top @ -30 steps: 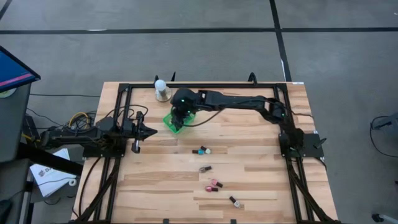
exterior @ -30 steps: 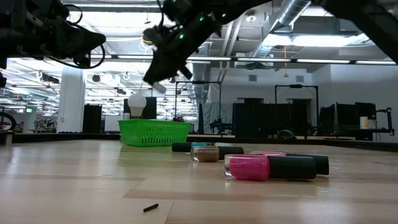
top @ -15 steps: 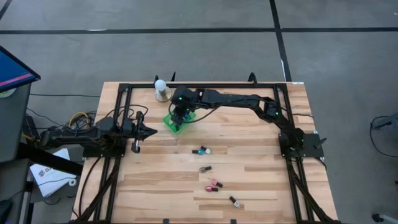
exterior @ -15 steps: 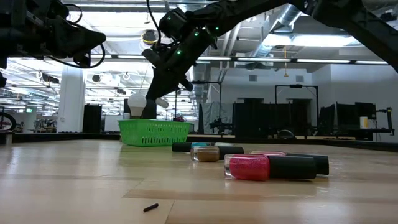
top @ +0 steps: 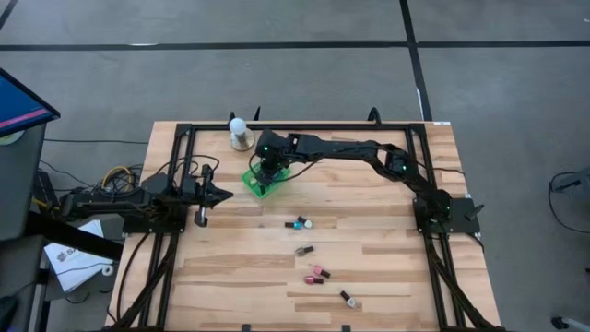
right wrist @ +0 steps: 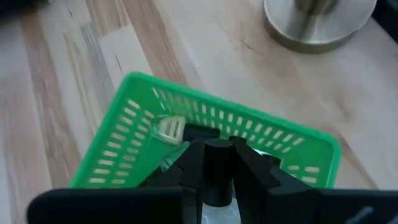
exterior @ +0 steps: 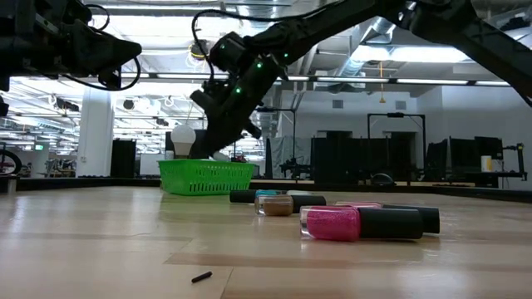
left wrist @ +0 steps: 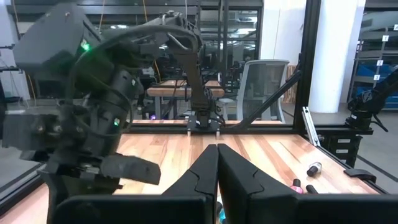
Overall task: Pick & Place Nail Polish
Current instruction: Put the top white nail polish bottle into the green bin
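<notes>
Nail polish bottles are lying loose across the near table, pink one nearest. Only the right wrist view is showing the right gripper clamping a dark-capped bottle over the green mesh basket; its contents are unclear. Left gripper is sitting closed, empty, at the left side.

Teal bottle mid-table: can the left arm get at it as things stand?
Probably yes. The left tool is shut and idle at the table's left side; bare wood lies between it and the teal bottle. The right tool is off at the green basket, not in the way.
</notes>
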